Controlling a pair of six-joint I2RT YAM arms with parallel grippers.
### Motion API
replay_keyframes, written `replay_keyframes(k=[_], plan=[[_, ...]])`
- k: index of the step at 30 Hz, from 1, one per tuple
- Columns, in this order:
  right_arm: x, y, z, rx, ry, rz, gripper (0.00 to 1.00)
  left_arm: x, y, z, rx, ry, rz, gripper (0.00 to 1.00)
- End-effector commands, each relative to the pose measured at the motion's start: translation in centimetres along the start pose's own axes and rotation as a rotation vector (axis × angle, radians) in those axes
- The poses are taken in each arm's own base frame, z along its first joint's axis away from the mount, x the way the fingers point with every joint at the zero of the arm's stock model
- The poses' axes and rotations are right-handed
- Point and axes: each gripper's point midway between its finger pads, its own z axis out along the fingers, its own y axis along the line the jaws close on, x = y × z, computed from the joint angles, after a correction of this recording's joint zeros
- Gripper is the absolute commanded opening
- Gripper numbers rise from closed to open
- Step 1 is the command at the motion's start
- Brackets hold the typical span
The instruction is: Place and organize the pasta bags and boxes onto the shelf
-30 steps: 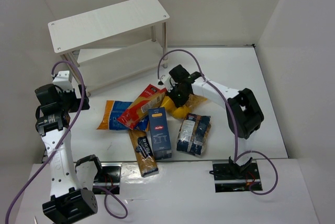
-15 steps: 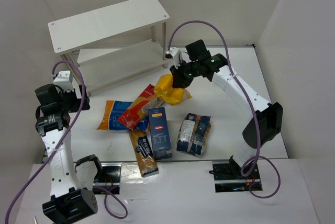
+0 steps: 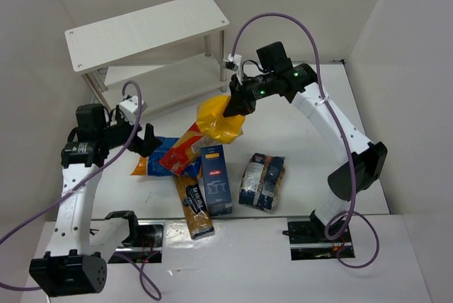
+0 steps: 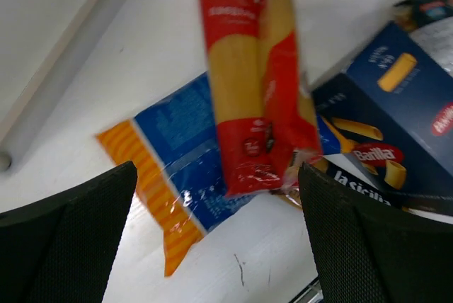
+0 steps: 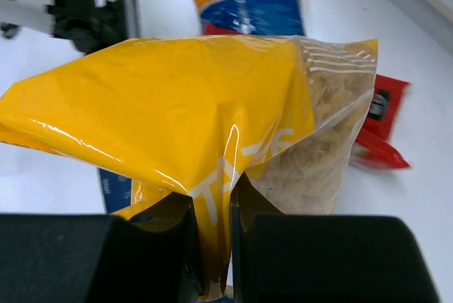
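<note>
My right gripper (image 3: 237,103) is shut on the yellow clear-windowed bag (image 3: 218,120), which hangs in the air near the front right leg of the white shelf (image 3: 145,28); the bag fills the right wrist view (image 5: 177,119). My left gripper (image 3: 146,140) is open and empty, just left of the orange-blue bag (image 3: 152,154) and above its near end in the left wrist view (image 4: 177,168). The long red-yellow box (image 3: 190,144) lies across that bag (image 4: 251,105). The dark blue box (image 3: 215,175), long brown packet (image 3: 193,206) and dark clear bag (image 3: 262,180) lie on the table.
The shelf's lower board (image 3: 159,83) stands behind the packs. White walls close in the table at left, back and right. The arm bases and mounting plates (image 3: 315,236) sit at the near edge.
My right gripper has lifted the yellow bag off the table and carried it up and left toward the shelf. My left arm has swung right toward the orange-blue bag.
</note>
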Motion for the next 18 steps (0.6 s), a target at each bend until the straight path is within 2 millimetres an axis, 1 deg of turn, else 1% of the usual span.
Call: replay_keyframes(k=[1,2,3,4,6,7,8,9,10,11,12,13,14,15,16,17,18], plan=[[-4.7,4.3,-1.8,-0.227,-0.169,-0.116,0.0,-4.0,-3.4,-0.4,0.169,-0.145,0.216,1.0],[-4.5,4.9,-1.7,-0.286,-0.176,-0.108,0.0,-4.6,-3.9,-0.7,0.185,-0.173,0.252,1.0],[-4.7,5.1,-1.6,-0.314,-0.182,-0.107,0.0,-4.9,-4.1,-0.7,0.203,-0.193,0.292,1.0],[-4.8,5.6,-1.7,-0.338,-0.19,-0.107,0.0,-5.0,-4.8,-0.4,0.26,-0.202,0.301,1.0],[-4.9,6.1,-1.6,-0.407,-0.205,-0.098,0.0,-5.0,-5.1,0.4,0.31,-0.208,0.335,1.0],[-5.3,6.6,-1.9,-0.426,-0.211,-0.084,0.0,-5.2,-5.7,0.5,0.346,-0.225,0.359,1.0],[-5.3,6.6,-1.8,-0.445,-0.215,-0.073,0.0,-5.3,-5.9,0.5,0.361,-0.237,0.382,1.0],[-6.0,7.3,-2.3,-0.481,-0.236,-0.082,0.0,-5.3,-6.2,0.7,0.389,-0.24,0.395,1.0],[-6.3,7.7,-2.5,-0.506,-0.239,-0.052,0.0,-5.1,-6.4,0.8,0.407,-0.252,0.434,1.0],[-7.2,7.9,-2.7,-0.525,-0.265,-0.082,0.0,-5.1,-7.2,0.6,0.455,-0.28,0.468,1.0],[-7.3,8.6,-3.1,-0.582,-0.275,-0.073,0.0,-4.9,-7.4,0.7,0.477,-0.284,0.485,1.0],[-7.5,9.2,-3.5,-0.629,-0.26,-0.005,0.0,-4.8,-7.6,0.6,0.49,-0.296,0.525,1.0],[-7.8,9.1,-3.5,-0.666,-0.279,-0.044,0.0,-4.4,-7.9,0.8,0.517,-0.3,0.53,1.0],[-7.7,9.5,-3.8,-0.734,-0.267,-0.033,0.0,-4.4,-8.0,0.8,0.526,-0.313,0.566,1.0],[-7.7,10.3,-3.7,-0.761,-0.256,-0.032,0.0,-4.1,-8.3,0.8,0.549,-0.325,0.571,1.0],[-7.6,10.0,-3.5,-0.762,-0.253,-0.023,0.0,-3.9,-8.5,0.9,0.564,-0.324,0.568,1.0],[-7.6,10.6,-3.2,-0.777,-0.247,-0.027,0.0,-3.7,-8.6,0.9,0.576,-0.33,0.57,1.0]])
